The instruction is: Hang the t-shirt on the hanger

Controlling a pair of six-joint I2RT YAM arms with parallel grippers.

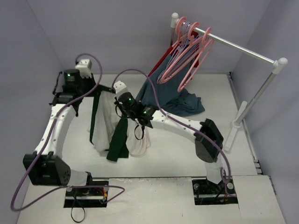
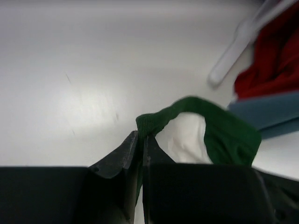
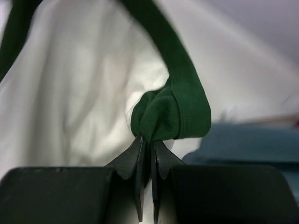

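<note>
My left gripper (image 2: 140,137) is pressed together on the green neck trim of the t-shirt (image 1: 106,122), with a fold of that ribbed edge caught between the two dark fingers. From the pinch the trim arcs up and over in a loop, with cream cloth showing inside it. My right gripper (image 3: 147,140) is also closed, its fingertips squeezing a bunched knot of the same green trim, and cream cloth spreads out behind it.

I take every place from the clothes rail (image 1: 243,50). The t-shirt hangs well to the left of the rail, lifted off the table (image 1: 163,158) and stretched between my two grippers. Its cream body and dark green sleeves drape down until the lower folds rest on the tabletop. My right gripper holds the edge nearer the rail and my left gripper holds the edge farther from it.

The pink hangers (image 1: 189,51) hang in a bunch from the rail, near its left end, apart from the t-shirt. A blue-grey garment (image 1: 187,100) hangs under the rail and spills onto the table below it, just beside the t-shirt's near edge. A red garment (image 1: 163,60) shows behind the blue-grey one, at the rail's left end.
</note>
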